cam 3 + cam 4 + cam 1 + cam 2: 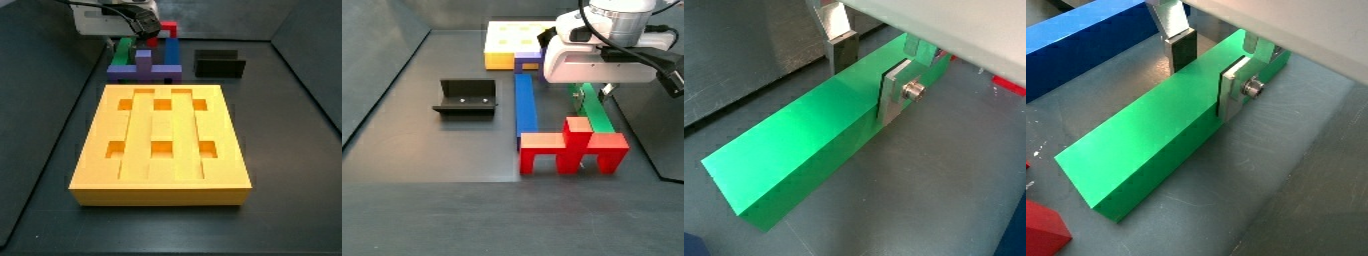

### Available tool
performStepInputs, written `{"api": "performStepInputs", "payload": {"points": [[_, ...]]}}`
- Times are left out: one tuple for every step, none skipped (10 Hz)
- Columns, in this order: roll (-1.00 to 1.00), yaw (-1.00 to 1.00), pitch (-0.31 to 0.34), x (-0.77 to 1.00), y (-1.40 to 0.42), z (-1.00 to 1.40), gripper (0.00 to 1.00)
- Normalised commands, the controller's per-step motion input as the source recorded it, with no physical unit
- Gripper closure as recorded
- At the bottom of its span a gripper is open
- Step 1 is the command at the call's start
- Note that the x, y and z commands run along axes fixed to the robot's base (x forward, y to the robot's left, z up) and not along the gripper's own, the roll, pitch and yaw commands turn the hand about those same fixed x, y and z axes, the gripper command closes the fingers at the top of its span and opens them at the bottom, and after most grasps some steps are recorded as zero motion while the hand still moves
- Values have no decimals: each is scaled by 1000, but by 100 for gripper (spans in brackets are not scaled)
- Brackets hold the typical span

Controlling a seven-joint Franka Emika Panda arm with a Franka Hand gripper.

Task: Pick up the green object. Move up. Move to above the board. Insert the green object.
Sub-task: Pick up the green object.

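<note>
I had the pincer (1208, 68) down over the green object (1160, 135), its silver fingers (1236, 88) standing on either side of the bar partway along its length. In both wrist views the near finger plate lay flat against the bar's side face and the far dark pad (842, 52) met the opposite top edge, with the pincer still closing on the bar, which lay flat on the dark counter (938, 190).

In a side view the green object (596, 112) ran lengthwise from under the wrist housing toward the red cross-shaped piece (572, 148), its end just short of the red prongs. A blue bar (525, 102) lay parallel just beside it, with a narrow strip of open floor between them; in a wrist view that blue bar (1086, 35) sat near the bar's long edge. A red corner (1042, 225) showed close to the bar's free end.

The board (163, 143) lay right next to the cluster, filling the middle of the counter, its six square holes open and nothing resting on it. Bare floor ran along both of its long sides out to the enclosure walls. The black fixture (464, 96) stood clear to the side of the blue bar with open room around it.

I could read no writing, brand or label anywhere.
</note>
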Motion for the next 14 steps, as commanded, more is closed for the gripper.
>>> {"api": "performStepInputs", "payload": {"points": [[0, 0, 0, 0, 0, 0, 100], [0, 0, 0, 0, 0, 0, 100], [0, 0, 0, 0, 0, 0, 100], [0, 0, 0, 0, 0, 0, 100], [0, 0, 0, 0, 0, 0, 100], [0, 0, 0, 0, 0, 0, 100], [0, 0, 0, 0, 0, 0, 100], [0, 0, 0, 0, 0, 0, 100], [0, 0, 0, 0, 0, 0, 100], [0, 0, 0, 0, 0, 0, 100], [0, 0, 0, 0, 0, 0, 100], [0, 0, 0, 0, 0, 0, 100], [0, 0, 0, 0, 0, 0, 100], [0, 0, 0, 0, 0, 0, 100]]}}
